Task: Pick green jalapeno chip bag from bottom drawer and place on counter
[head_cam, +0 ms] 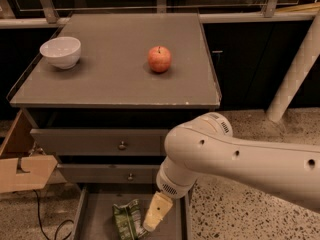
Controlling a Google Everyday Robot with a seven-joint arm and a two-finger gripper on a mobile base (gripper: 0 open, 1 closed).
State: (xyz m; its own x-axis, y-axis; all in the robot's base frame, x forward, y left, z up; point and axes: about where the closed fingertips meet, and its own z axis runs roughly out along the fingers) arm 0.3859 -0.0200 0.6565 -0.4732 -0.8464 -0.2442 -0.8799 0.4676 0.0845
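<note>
The green jalapeno chip bag point(127, 219) lies crinkled on the floor of the open bottom drawer point(95, 224), at the bottom of the camera view. My gripper point(154, 218) hangs from the white arm just right of the bag, low inside the drawer; one cream finger point(158, 210) shows. The counter point(115, 79) is the grey-brown cabinet top above, with a chipped front edge.
A white bowl point(60, 51) stands at the counter's left and a red apple point(159, 59) near its middle. Two shut upper drawers with round knobs point(121, 145) sit above the open one. A cardboard box point(20, 171) stands at the left. A white post point(295, 79) rises at the right.
</note>
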